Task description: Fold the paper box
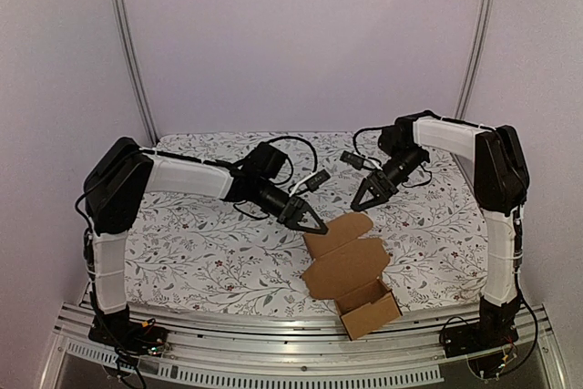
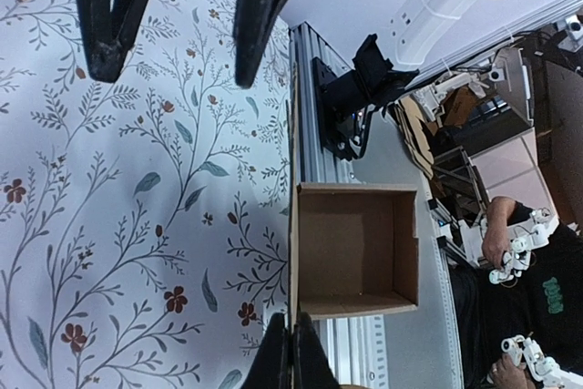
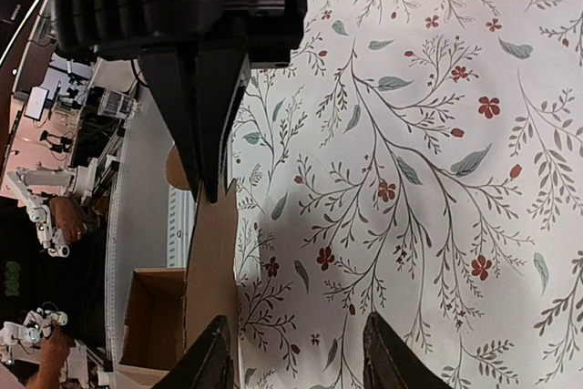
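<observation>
The paper box (image 1: 346,266) lies half-formed on the floral cloth (image 1: 200,243), its cube end overhanging the near rail (image 1: 273,325), with the left gripper (image 1: 310,221) pinched tight on its far flap's edge, apparently to steady it, while the right gripper (image 1: 365,202) hovers half-open and empty, likely ready for a fresh hold.

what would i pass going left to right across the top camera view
left arm's elbow → left tool → right tool → right arm's elbow; paper box left out, it spans under both tools
</observation>
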Tool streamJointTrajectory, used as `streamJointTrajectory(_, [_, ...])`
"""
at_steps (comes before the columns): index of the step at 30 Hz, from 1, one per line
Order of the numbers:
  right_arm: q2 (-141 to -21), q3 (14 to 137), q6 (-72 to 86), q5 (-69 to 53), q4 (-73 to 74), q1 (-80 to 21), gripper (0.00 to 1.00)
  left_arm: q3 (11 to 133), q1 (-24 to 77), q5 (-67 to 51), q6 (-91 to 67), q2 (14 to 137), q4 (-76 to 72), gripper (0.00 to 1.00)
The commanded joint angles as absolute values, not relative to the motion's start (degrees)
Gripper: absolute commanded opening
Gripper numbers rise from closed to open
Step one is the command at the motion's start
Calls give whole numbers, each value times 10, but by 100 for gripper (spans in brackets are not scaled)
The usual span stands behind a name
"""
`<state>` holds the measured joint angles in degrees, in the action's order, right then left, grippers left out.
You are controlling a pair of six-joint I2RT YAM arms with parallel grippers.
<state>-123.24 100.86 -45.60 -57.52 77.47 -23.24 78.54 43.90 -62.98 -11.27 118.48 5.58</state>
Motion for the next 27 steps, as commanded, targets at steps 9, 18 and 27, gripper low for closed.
streamJointTrajectory(9, [-1240, 1000, -583, -617, 1032, -234, 52, 791, 418, -606, -129, 1191, 46, 0])
streamJointTrajectory(18, [-1237, 990, -584, -621, 1033, -248, 56, 791, 409, -593, -146, 1194, 28, 0])
streamJointTrajectory(27, [-1236, 988, -573, -630, 1033, -264, 57, 790, 404, -585, -144, 1198, 37, 0])
